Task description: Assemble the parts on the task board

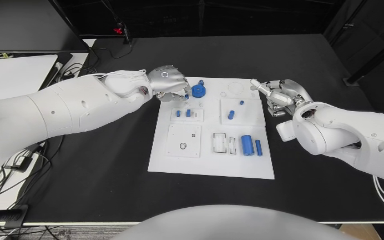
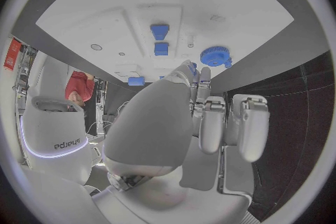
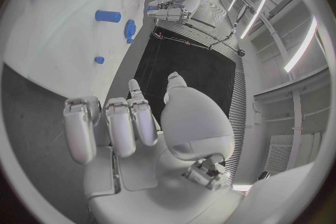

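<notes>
Presently the left hand (image 1: 166, 83), with a small blue part pinched between thumb and fingertips, hovers just beside the blue gear (image 1: 198, 90) on the task board (image 1: 211, 162) (right hand (image 1: 276, 95) empty off the board's edge), and could nudge the gear off its seat.

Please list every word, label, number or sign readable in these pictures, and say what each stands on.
"sharpa", seen mirrored, on the robot's white body in the left wrist view.
A red sign at that view's rim: too blurred to read.
A ring mark on the left hand in the head view: no text.
Task board and blue parts: no readable text.
</notes>
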You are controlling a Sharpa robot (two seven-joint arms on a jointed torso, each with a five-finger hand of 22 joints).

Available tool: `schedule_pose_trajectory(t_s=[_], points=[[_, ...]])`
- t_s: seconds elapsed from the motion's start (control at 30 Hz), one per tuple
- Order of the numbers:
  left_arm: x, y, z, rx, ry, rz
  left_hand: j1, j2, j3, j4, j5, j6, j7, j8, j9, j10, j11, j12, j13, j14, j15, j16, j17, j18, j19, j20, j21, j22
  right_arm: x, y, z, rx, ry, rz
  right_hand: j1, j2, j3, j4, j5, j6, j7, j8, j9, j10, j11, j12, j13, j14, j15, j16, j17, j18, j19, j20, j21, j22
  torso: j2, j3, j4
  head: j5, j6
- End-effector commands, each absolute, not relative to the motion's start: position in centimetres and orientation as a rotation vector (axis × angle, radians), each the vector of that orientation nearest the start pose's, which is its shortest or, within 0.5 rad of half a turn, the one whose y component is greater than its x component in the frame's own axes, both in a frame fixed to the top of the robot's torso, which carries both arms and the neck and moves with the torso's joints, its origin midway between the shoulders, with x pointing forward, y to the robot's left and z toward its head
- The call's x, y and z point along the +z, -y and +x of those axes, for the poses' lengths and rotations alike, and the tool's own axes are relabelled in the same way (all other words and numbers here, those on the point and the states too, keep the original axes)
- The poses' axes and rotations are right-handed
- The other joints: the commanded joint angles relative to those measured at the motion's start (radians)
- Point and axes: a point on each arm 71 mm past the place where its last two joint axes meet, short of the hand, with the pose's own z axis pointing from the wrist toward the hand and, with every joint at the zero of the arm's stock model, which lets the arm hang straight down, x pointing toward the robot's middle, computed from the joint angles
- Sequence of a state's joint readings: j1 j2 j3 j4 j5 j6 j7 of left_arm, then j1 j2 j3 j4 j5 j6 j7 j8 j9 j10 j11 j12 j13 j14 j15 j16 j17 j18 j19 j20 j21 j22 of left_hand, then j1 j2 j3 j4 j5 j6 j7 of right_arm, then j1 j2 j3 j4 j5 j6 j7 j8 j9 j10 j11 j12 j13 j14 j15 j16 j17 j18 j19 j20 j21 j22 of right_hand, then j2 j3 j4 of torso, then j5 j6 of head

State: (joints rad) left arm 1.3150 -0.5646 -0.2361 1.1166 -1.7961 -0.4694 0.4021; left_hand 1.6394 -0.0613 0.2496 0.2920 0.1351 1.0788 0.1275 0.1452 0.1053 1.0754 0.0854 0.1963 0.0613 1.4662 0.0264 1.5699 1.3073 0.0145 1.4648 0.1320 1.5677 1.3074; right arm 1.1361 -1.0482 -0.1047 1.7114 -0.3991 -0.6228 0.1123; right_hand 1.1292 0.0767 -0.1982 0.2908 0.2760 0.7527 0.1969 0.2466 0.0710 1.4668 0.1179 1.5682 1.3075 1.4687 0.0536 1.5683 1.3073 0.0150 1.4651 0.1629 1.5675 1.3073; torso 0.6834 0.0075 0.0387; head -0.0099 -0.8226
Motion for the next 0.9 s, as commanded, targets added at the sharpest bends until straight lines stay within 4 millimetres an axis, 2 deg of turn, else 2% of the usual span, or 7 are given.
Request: schedule_pose_trajectory(t_s=[0.03,0.43,0.7,0.9], points=[[-20.2,-14.8,52.7,-0.674,-1.374,0.952,-0.007,0.0,0.008,0.0,0.004,0.003,0.002,0.002,0.0,0.008,0.0,-0.004,-0.001,0.105,0.001,0.001,0.263,-0.014,0.106,-0.007,0.003,0.263,-22.0,26.7,43.1,0.986,-1.592,0.987,0.007,0.003,-0.008,0.0,0.004,-0.006,0.005,0.004,-0.001,0.104,0.006,0.003,0.263,0.102,0.006,0.002,0.263,-0.015,0.106,0.006,0.003,0.264,0.001,-0.0006,-0.0027,0.001,0.0],[-21.2,-14.4,52.8,-0.674,-1.404,0.957,-0.009,-0.001,0.013,0.0,0.001,0.001,0.003,-0.001,-0.002,0.007,0.001,-0.009,-0.001,0.105,0.001,0.001,0.263,-0.014,0.106,-0.007,0.003,0.263,-22.0,26.6,43.1,0.987,-1.593,0.987,0.007,0.003,-0.008,0.0,0.004,-0.006,0.005,0.004,-0.001,0.104,0.006,0.003,0.263,0.102,0.006,0.002,0.263,-0.015,0.106,0.006,0.003,0.264,0.0,0.0015,-0.0002,0.002,-0.003],[-21.6,-14.5,53.0,-0.665,-1.429,0.958,-0.01,0.0,0.015,0.0,-0.001,0.001,0.003,-0.001,-0.002,0.008,0.001,-0.01,-0.001,0.105,0.001,0.001,0.263,-0.014,0.106,-0.007,0.003,0.263,-22.0,26.5,43.1,0.99,-1.594,0.986,0.007,0.003,-0.008,0.0,0.004,-0.006,0.005,0.004,-0.001,0.104,0.006,0.003,0.263,0.102,0.006,0.002,0.263,-0.015,0.106,0.006,0.003,0.264,0.0,-0.0006,-0.0017,0.003,-0.004],[-21.8,-14.4,53.1,-0.662,-1.438,0.957,-0.01,0.0,0.016,0.0,-0.001,0.001,0.003,-0.002,-0.002,0.008,0.001,-0.011,-0.001,0.105,0.001,0.001,0.263,-0.014,0.106,-0.007,0.003,0.263,-22.0,26.5,43.1,0.989,-1.594,0.986,0.007,0.003,-0.008,0.0,0.004,-0.006,0.005,0.004,-0.001,0.104,0.006,0.003,0.263,0.102,0.006,0.002,0.263,-0.015,0.106,0.006,0.003,0.264,0.001,0.0,-0.0007,0.002,-0.005]])
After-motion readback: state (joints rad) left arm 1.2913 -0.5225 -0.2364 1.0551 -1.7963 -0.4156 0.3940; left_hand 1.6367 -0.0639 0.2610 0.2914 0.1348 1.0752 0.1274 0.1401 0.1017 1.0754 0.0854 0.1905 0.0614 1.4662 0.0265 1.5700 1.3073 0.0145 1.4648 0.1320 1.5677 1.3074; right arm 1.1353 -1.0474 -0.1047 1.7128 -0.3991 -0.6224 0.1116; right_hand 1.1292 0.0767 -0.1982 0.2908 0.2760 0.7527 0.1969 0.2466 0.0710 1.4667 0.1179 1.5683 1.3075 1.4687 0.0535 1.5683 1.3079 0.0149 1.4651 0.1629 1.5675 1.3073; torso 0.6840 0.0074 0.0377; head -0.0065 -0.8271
